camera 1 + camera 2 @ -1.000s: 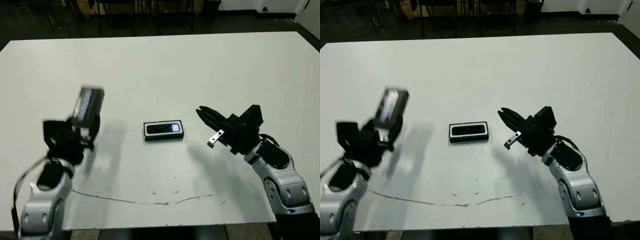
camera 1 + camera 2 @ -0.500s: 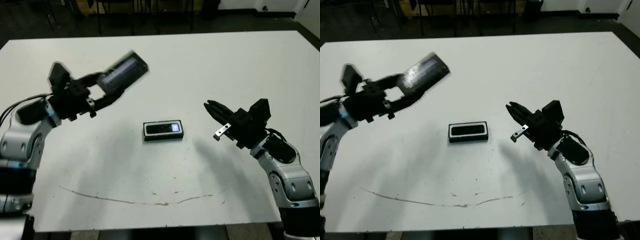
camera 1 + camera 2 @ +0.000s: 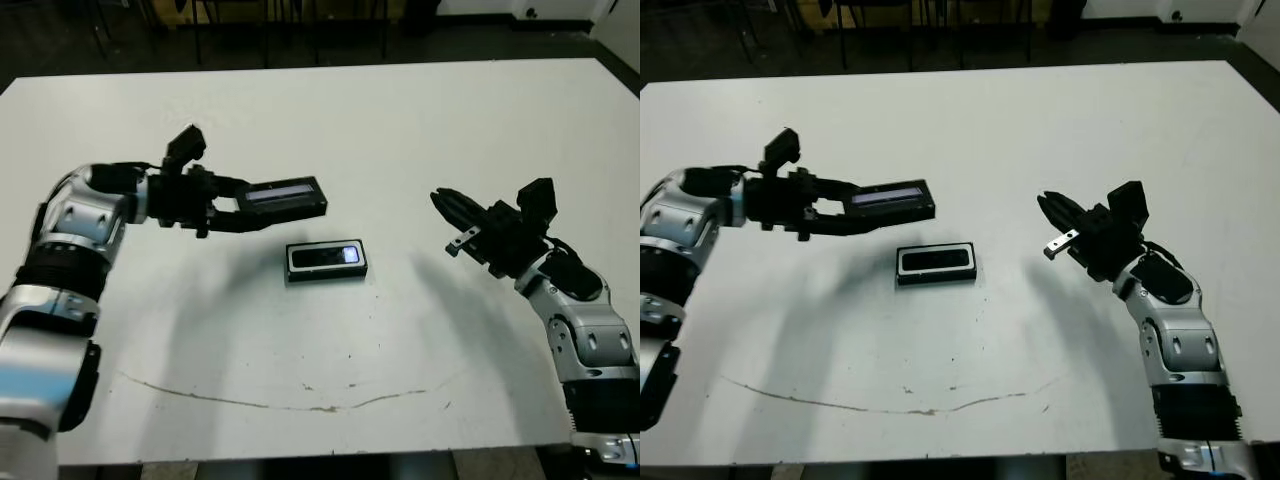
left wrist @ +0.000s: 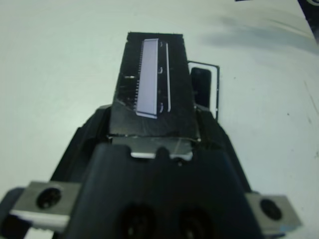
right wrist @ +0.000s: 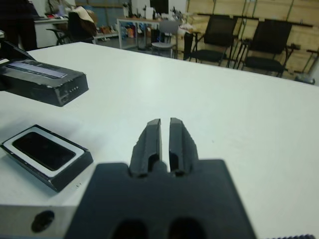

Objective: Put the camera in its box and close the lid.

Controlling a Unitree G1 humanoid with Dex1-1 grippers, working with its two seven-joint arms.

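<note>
The box (image 3: pixel 325 262), a black tray with a white lining, lies at the table's middle, and the black camera (image 3: pixel 326 257) rests inside it. My left gripper (image 3: pixel 238 208) is shut on the lid (image 3: pixel 286 196), holding it level in the air just behind and left of the box. The left wrist view shows the lid (image 4: pixel 152 89) clamped between the fingers, with the box (image 4: pixel 215 89) partly visible past it. My right gripper (image 3: pixel 440 200) hovers to the right of the box, fingers (image 5: pixel 152 137) together on nothing. The right wrist view shows the box (image 5: pixel 75 164) and the raised lid (image 5: pixel 42 82).
A thin brown line (image 3: pixel 300 400) runs across the white table (image 3: pixel 400 120) near its front edge. Dark chairs (image 5: pixel 264 55) and a dark floor lie beyond the far edge.
My left arm has swung the lid from high on the left down and rightward, and it now lies level close to the box. My right gripper has drawn back to the right.
</note>
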